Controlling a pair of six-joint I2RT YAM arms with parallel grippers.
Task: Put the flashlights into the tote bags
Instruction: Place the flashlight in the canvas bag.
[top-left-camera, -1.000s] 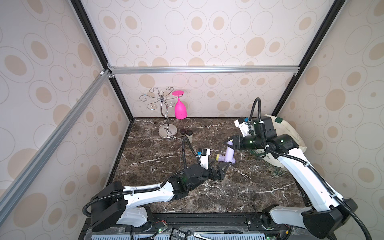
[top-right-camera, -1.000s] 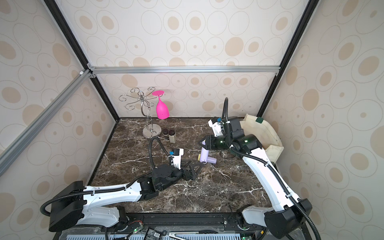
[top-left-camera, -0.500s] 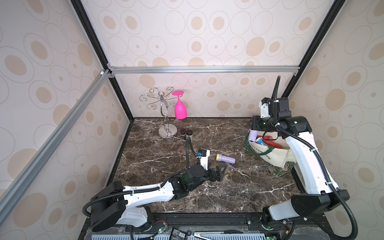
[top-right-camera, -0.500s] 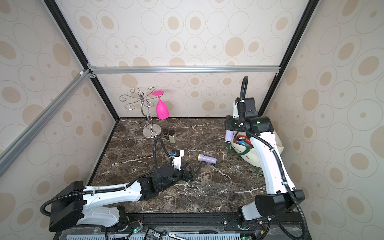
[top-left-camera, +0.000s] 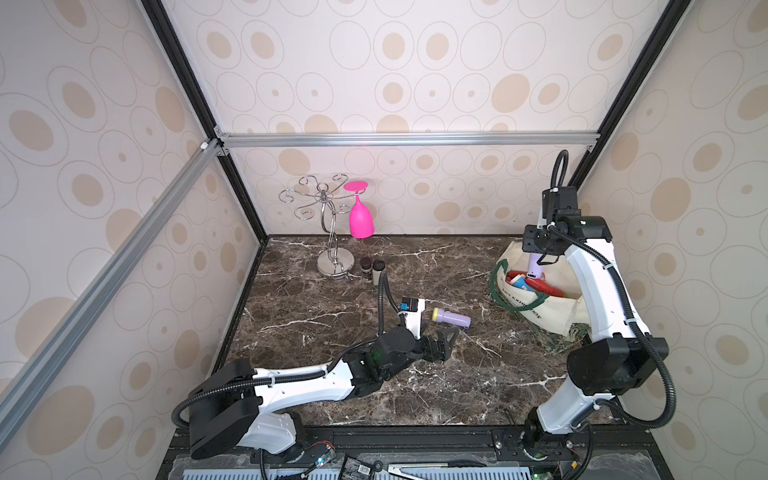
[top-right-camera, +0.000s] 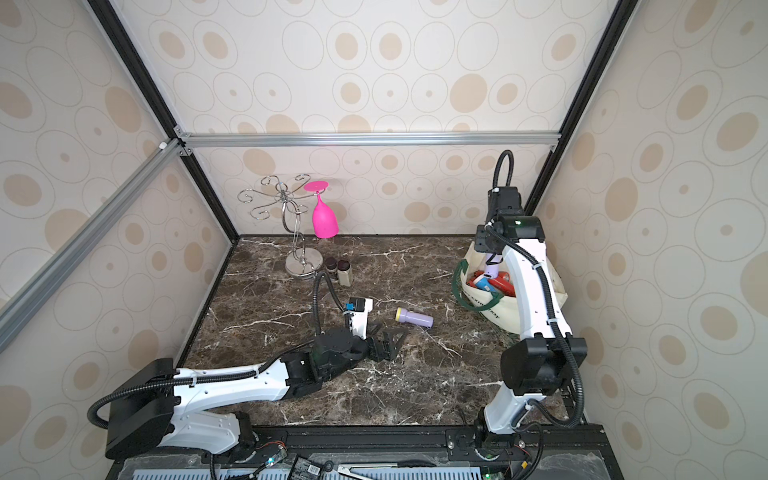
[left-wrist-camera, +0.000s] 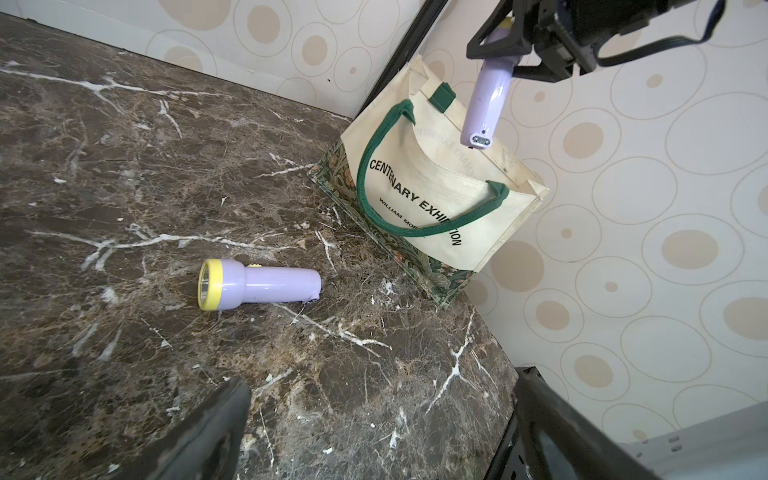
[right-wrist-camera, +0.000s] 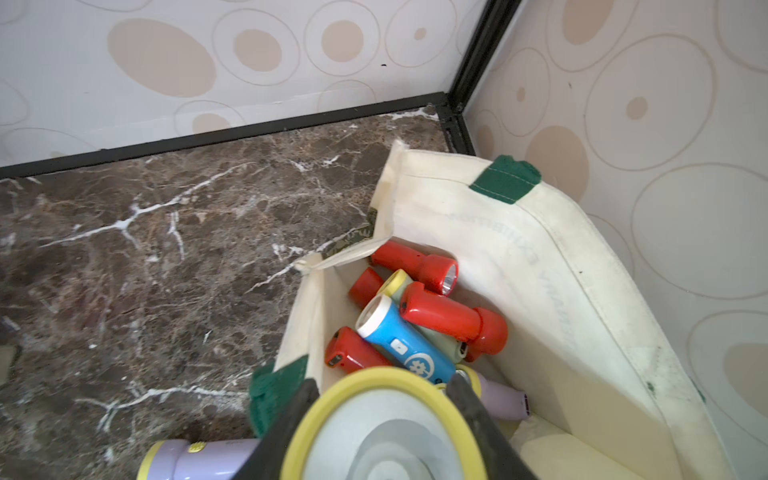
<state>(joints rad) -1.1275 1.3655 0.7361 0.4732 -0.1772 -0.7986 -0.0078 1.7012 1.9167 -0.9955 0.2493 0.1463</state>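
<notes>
1 marble counter (top-left-camera: 316, 299) carries a cream tote bag (top-left-camera: 540, 311) at its 2 o'clock corner, holding several flashlights (right-wrist-camera: 453, 318). Right fingers (right-wrist-camera: 471, 409) clamp a lilac flashlight (left-wrist-camera: 488, 95), tail down, above the bag's mouth. Left fingers (left-wrist-camera: 208, 432) spread wide, empty, just 6 o'clock of another lilac flashlight (left-wrist-camera: 257, 284) lying mid-counter.

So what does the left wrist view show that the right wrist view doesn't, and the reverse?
Left wrist only: the tote bag's lettered outside, and the held lilac flashlight's full body hanging tail-down from the right jaws over the bag. Right wrist only: the bag's inside, with red flashlights and a blue flashlight. Both: the bag, the held flashlight, and the loose lilac flashlight lying on the marble table.
</notes>
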